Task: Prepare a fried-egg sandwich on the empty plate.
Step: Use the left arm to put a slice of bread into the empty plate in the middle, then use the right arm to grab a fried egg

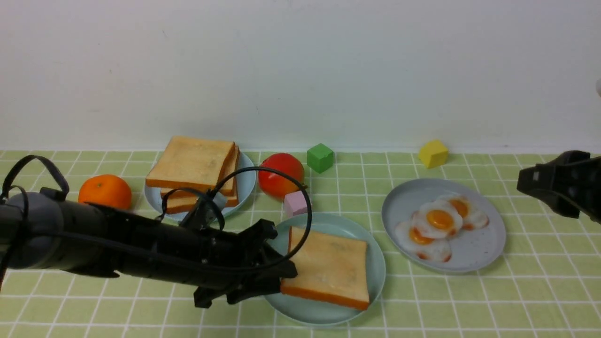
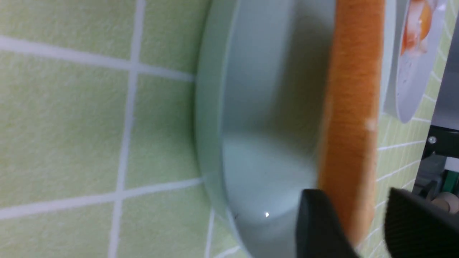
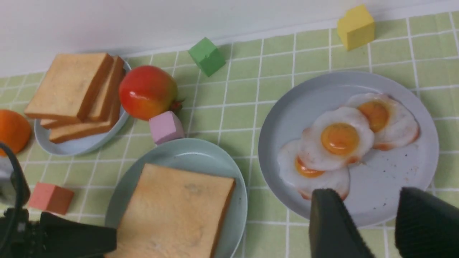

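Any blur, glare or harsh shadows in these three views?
Front view: sharp, even light, soft shadows. Left wrist view: too close, toast edge and green plate smeared, small glint on the plate. Right wrist view: eggs crisp, right tool out of focus.

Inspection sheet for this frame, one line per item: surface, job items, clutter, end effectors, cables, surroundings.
Surface: green checked cloth, flat.
Job's things: mint plate holds one toast slice, no egg on it; three eggs overlap on grey plate; toast stack on blue plate.
Clutter: orange, red fruit, pink cube, green cube, yellow cube, red block.
End effectors: left end effector open, astride the slice's edge; right end effector open, empty, clear of the eggs.
Cables: black cable loops off left arm near the mint plate.
Surroundings: white wall; dark equipment past the table's edge.
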`<move>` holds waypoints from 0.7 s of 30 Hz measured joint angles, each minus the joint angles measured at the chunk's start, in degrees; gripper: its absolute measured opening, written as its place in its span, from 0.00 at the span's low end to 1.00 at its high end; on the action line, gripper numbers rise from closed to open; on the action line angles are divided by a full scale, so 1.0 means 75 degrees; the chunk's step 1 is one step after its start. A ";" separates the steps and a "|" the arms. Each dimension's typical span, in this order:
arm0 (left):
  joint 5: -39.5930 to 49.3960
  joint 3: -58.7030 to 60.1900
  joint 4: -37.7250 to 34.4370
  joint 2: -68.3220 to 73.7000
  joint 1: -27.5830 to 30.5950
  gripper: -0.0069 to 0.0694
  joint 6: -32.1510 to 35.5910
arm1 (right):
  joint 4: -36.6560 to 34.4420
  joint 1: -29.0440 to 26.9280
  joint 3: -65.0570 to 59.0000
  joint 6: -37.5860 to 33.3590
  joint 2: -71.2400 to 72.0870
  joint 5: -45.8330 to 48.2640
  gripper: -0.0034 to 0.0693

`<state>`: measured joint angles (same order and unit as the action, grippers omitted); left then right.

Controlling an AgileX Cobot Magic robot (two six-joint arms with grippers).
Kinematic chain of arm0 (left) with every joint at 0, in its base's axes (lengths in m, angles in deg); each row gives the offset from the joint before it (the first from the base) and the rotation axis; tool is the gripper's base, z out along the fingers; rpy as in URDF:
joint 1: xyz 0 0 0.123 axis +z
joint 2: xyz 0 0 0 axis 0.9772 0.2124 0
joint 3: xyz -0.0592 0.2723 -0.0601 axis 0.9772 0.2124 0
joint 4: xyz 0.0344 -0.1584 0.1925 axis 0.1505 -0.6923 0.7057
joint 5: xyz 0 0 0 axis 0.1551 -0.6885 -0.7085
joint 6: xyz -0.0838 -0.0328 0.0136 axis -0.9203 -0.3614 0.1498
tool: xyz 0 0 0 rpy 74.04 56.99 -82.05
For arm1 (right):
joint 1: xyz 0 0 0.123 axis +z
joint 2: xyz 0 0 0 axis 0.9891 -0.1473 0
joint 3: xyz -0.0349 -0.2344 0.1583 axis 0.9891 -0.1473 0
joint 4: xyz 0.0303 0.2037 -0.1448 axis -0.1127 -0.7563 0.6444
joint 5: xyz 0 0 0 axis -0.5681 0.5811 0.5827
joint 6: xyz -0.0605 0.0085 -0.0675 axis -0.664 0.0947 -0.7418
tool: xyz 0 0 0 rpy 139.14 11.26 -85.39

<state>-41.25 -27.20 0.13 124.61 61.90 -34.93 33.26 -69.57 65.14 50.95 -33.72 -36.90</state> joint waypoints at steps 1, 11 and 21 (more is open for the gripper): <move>0.0009 0.0000 0.0137 0.0000 0.0053 0.61 -0.0131 | 0.0008 0.0000 0.0052 0.0039 -0.0058 0.0011 0.50; 0.1147 -0.0677 0.2231 -0.0903 0.1547 0.95 -0.1216 | -0.0204 -0.0637 0.1291 0.0190 -0.1231 0.1049 0.77; 0.1739 -0.1858 0.4727 -0.3151 0.1195 0.54 -0.1969 | -0.3888 -0.2344 0.1474 -0.1088 -0.3378 0.1693 0.78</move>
<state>-28.21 -41.13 35.58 100.98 70.87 -49.70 4.10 -87.14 76.20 42.79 -59.06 -24.21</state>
